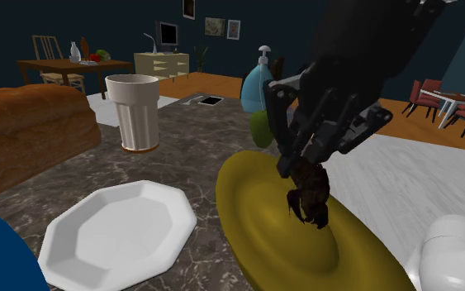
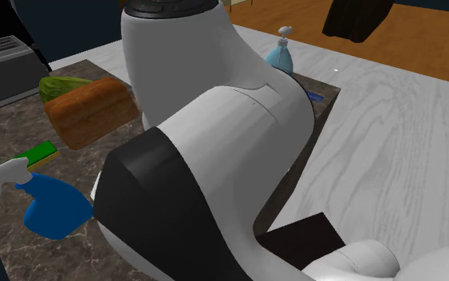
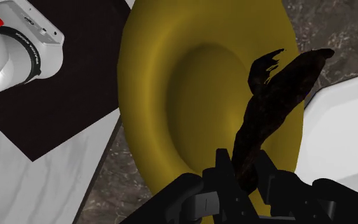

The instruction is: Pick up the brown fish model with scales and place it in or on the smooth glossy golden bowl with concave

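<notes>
Gripper (image 1: pixel 298 169) fingers are narrow, clamped on the upper end of the fish (image 1: pixel 309 194). The fish hangs tail-down over the bowl (image 1: pixel 263 215). In the wrist view the fish (image 3: pixel 276 95) runs out from the gripper (image 3: pixel 246 175) across the bowl (image 3: pixel 171 95) interior toward its rim. Fish-to-bowl contact: cannot tell.

Clearances: the plate (image 1: pixel 115 231) sits just beside the bowl rim, w/ a thin strip of counter (image 1: pixel 189 140) btwn them. The opposite rim lies near the counter edge by the stand (image 3: pixel 63 108). Cup (image 1: pixel 133 112) and loaf (image 1: pixel 24 124) stand well apart from the bowl; the soap bottle (image 1: pixel 258 83) stands behind it.

Surface: dark marbled counter. Room: dark blue walls, wood floor, desk w/ monitor (image 1: pixel 168 35), table and chairs.
</notes>
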`<state>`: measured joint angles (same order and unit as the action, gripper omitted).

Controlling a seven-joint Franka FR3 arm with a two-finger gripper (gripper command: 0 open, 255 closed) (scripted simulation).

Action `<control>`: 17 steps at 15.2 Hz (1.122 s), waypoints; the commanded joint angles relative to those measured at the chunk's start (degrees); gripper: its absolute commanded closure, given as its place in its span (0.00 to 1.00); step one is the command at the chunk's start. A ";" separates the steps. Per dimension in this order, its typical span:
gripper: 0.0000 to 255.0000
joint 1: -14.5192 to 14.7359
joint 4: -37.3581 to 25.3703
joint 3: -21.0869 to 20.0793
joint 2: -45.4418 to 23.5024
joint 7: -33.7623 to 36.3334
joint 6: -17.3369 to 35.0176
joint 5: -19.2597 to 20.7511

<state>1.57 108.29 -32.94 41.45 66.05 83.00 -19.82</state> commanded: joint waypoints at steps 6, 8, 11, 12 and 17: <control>1.00 0.97 6.27 -0.27 2.59 -0.73 3.74 -1.10; 1.00 0.97 6.26 -0.28 2.58 -0.73 3.74 -1.11; 1.00 0.97 6.26 -0.28 2.58 -0.73 3.74 -1.11; 1.00 0.97 6.26 -0.28 2.58 -0.73 3.74 -1.11; 0.00 0.97 6.26 -0.28 2.58 -0.73 3.74 -1.11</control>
<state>2.55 114.55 -33.22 44.03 65.32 86.74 -20.93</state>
